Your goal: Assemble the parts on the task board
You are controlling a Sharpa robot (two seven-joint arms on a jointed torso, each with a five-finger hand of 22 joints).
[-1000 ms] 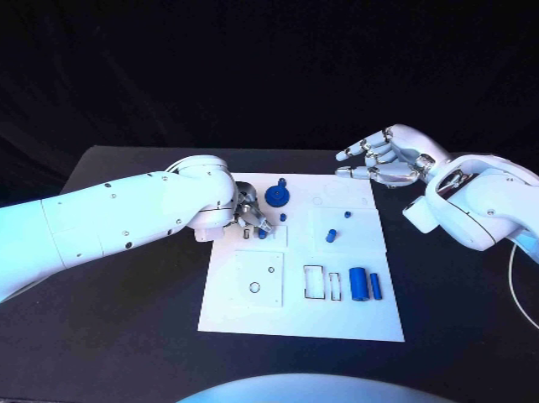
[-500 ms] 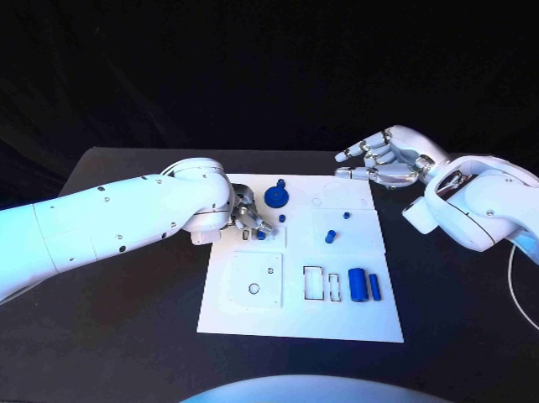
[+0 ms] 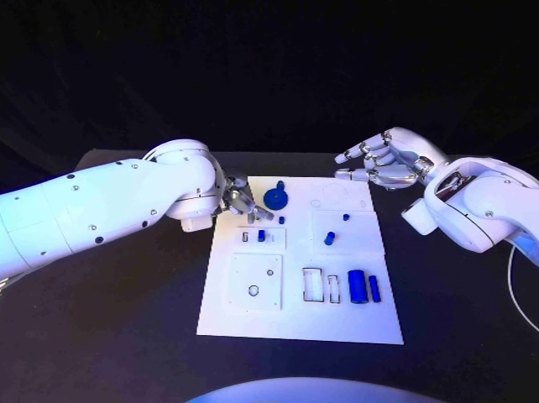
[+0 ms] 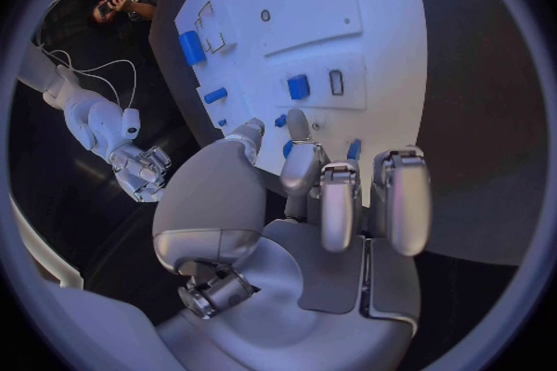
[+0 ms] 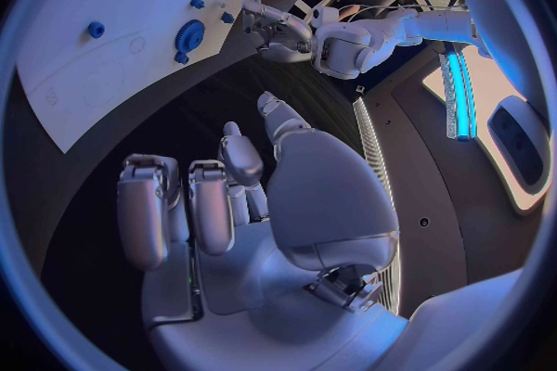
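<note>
Left robot hand [image 3: 242,201]: lifted and pulled back toward the board's far left corner, off the small square part [image 3: 264,236] it hovered over a second ago; fingers loosely curled in the left wrist view, nothing seen between them.
Square part: now uncovered, seated beside a small slot in a raised white panel at the board's left middle; looks placed, as a judgement.
Meaning for task: one insertion probably finished, left robot hand free for the next piece; loose parts remaining, so assembly well short of done.
Right robot hand [image 3: 384,162]: unchanged from the earlier pictures, held in the air just beyond the board's far right corner, fingers spread and slightly bent, holding nothing.
Task board [image 3: 300,323]: white plate lying flat in the middle of the black tabletop [image 3: 124,336], with raised square panels and outlined cut-outs.
Round part [image 3: 275,198]: blue disc with a knob, near the far edge, just beside the left robot hand's fingertips.
Pegs: a small blue peg [image 3: 330,237] standing near the board's centre, smaller blue studs around it.
Long parts: a thick blue cylinder [image 3: 358,286] and a thinner blue bar [image 3: 375,286] lying side by side at the right, next to two empty rectangular slots [image 3: 313,284].
Oval hole: empty, in the near-left panel.
</note>
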